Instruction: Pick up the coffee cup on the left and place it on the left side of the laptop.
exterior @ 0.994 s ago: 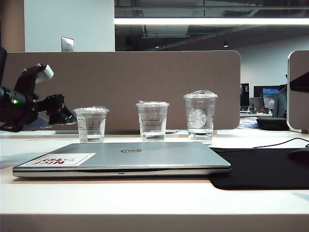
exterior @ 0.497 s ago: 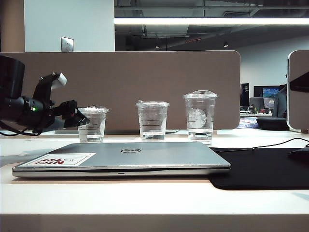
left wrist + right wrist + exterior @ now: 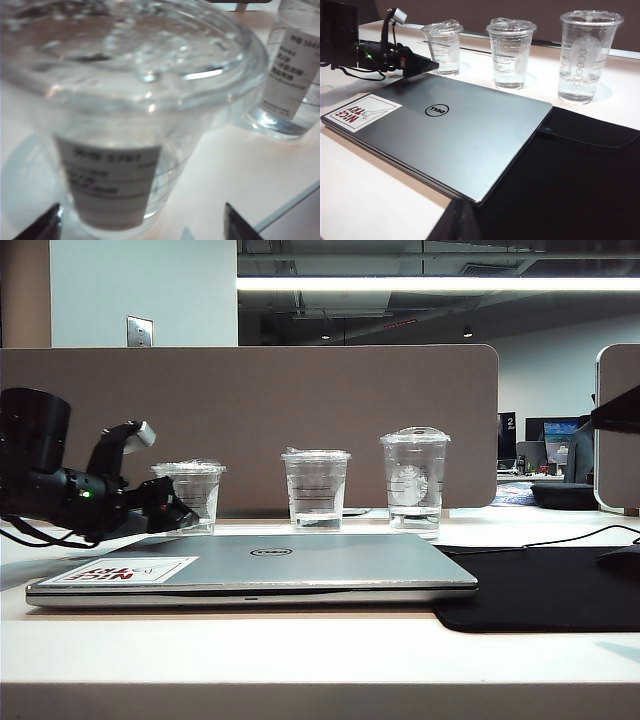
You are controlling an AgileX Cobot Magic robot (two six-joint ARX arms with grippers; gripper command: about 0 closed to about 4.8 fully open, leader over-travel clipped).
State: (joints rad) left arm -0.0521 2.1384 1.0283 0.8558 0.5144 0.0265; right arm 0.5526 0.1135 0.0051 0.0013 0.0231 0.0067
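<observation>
While the coffee cup (image 3: 189, 496) stood upright at the far left of the desk behind the closed laptop (image 3: 262, 565), I had the left gripper (image 3: 180, 517) spread wide just in front of it, not gripping, and I had the right gripper shut, holding nothing

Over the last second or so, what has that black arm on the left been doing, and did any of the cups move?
The left gripper moved rightward and down, closing in on the short clear plastic coffee cup with the white label; its open fingers now flank the cup without gripping. All three cups, the silver Dell laptop and the black mat stayed put. The right gripper stays still at the far right edge of the view.
</observation>
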